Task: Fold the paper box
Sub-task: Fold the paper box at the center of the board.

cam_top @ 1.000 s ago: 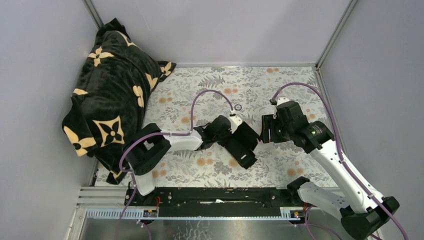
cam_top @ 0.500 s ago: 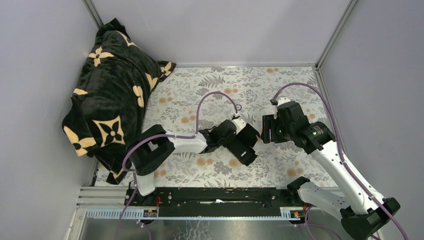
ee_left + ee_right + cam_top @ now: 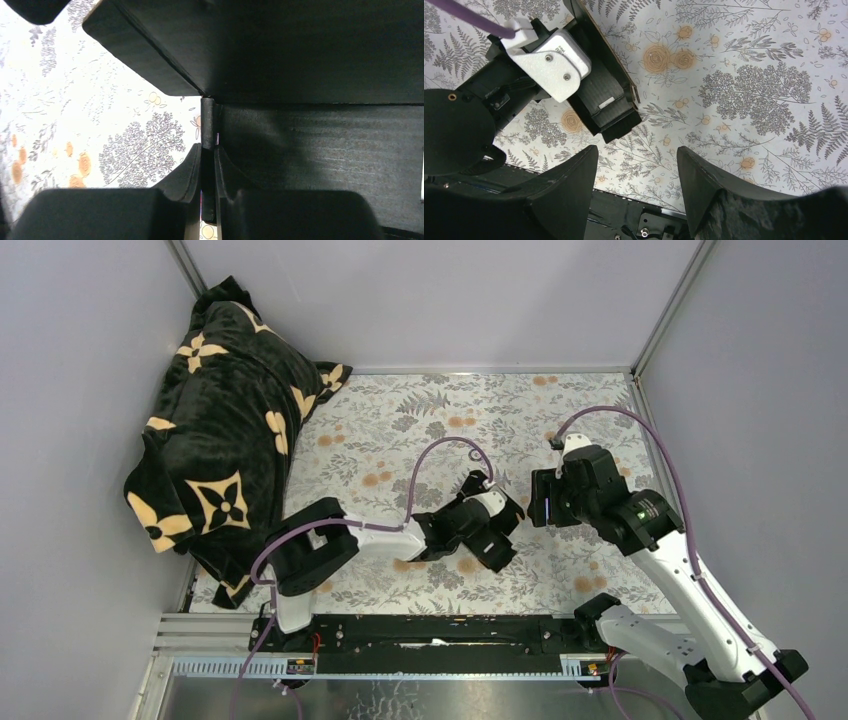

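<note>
Well apart from the blanket [image 3: 220,430], left gripper [image 3: 206,147] pinches the paper box [image 3: 325,140], right gripper [image 3: 636,150] gapes.

The gripper [image 3: 207,152] pinches a thin edge of the black box [image 3: 320,70]. The box fills the top and the right side. The flowery table [image 3: 75,115] shows on the left.

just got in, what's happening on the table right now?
The left gripper is shut on one thin wall of the black paper box, at the middle of the floral tablecloth. The right gripper is open and empty, hovering beside the box without touching it. The box looks only partly folded.
</note>
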`<state>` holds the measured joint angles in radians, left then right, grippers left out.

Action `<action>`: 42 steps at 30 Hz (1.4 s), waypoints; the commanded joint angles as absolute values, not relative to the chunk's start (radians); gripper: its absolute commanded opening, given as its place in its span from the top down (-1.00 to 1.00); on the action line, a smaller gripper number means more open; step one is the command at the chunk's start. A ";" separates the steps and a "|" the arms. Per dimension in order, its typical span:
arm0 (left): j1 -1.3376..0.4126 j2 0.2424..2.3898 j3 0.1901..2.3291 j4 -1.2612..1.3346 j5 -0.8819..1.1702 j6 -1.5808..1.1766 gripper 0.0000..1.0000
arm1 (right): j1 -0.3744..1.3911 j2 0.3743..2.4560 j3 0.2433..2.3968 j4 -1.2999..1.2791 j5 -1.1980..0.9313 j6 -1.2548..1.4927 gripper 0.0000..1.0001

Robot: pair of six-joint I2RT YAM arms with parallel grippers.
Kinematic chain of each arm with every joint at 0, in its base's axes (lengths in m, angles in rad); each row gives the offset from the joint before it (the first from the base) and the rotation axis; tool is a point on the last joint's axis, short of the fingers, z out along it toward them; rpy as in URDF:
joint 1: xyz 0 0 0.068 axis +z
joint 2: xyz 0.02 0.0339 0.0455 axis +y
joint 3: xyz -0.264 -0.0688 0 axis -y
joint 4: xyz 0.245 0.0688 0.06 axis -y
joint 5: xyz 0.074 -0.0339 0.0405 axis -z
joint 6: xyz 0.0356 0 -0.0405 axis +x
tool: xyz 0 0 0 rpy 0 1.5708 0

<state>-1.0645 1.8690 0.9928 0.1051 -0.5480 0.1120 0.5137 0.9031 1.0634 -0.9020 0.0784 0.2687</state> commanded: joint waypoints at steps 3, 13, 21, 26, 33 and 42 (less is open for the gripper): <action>-1.094 1.885 1.002 0.148 -0.717 0.164 0.85 | 0.511 0.880 1.107 -0.919 0.110 0.252 -0.34; -1.131 1.917 0.997 0.198 -0.844 0.203 0.87 | 0.510 0.869 1.112 -0.927 0.116 0.253 -0.35; -1.133 1.908 0.986 0.213 -0.839 0.190 0.85 | 0.510 0.870 1.113 -0.930 0.116 0.254 -0.35; -1.099 1.879 0.979 0.188 -0.722 0.124 0.73 | 0.511 0.871 1.114 -0.933 0.116 0.255 -0.35; -1.024 1.858 0.943 0.193 -0.596 0.032 0.44 | 0.510 0.874 1.111 -0.924 0.109 0.264 -0.47; -0.965 1.873 0.881 0.249 -0.519 -0.093 0.22 | 0.508 0.895 1.070 -0.859 0.065 0.331 -0.57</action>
<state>-0.9787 1.8778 0.9241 0.1963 -0.5751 -0.0082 0.5140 0.8837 1.0702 -0.9234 0.0887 0.2916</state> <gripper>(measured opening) 0.383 0.773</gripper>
